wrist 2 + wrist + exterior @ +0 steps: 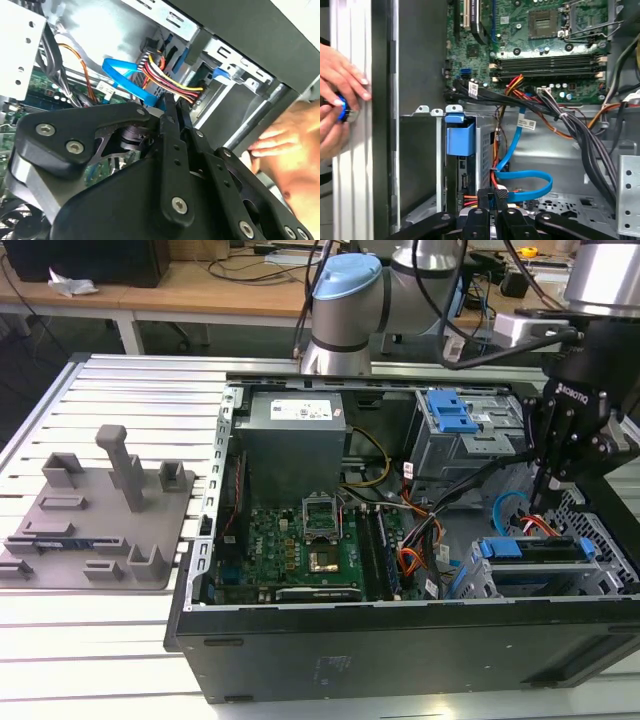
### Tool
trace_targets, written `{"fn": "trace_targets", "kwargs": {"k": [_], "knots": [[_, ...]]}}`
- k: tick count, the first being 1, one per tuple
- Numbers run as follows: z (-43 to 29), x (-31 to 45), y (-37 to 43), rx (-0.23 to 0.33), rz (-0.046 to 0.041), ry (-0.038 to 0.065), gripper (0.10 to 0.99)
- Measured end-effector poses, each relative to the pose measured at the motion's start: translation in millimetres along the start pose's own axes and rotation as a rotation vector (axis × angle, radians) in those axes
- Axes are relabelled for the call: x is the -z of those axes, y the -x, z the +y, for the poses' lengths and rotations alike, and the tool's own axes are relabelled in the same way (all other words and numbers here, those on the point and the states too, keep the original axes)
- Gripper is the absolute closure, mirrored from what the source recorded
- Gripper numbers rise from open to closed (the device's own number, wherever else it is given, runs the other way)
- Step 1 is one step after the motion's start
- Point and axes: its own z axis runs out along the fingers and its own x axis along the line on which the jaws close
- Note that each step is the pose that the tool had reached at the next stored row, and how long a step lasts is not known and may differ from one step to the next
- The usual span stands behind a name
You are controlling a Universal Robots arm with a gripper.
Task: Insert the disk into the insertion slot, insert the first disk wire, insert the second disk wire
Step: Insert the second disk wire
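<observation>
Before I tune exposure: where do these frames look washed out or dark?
Second wrist view: a hand looks overexposed and soft, and the gripper is dark. First wrist view: evenly lit, light-blue cable crisp. Exterior view: the case front is dark.

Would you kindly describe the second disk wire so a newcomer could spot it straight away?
Look inside the open computer case, in the gap beside the drive cage below the motherboard. There the second disk wire bends in a loop: smooth, flat and light blue, unlike the red-and-dark bundle beside it.
</observation>
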Motion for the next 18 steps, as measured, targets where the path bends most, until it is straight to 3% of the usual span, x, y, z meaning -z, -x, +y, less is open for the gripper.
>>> {"fn": "trace_targets", "kwargs": {"k": [3,4,5,6,11,16,18], "knots": [[0.1,-1.7,-5.8,0.0,-0.0361,0.0,0.925],[0.1,-2.5,-8.5,-0.001,-0.056,0.0,0.925],[0.2,-3.8,-12.9,-0.001,-0.0824,-0.001,0.925],[0.3,-4.4,-15.0,-0.001,-0.0933,-0.001,0.925],[1.3,-7.4,-26.0,-0.001,-0.1209,-0.001,0.925],[8.3,-7.8,-33.2,-0.002,-0.1463,-0.001,0.925],[8.4,-9.6,-39.3,-0.002,-0.1814,-0.003,0.925]]}}
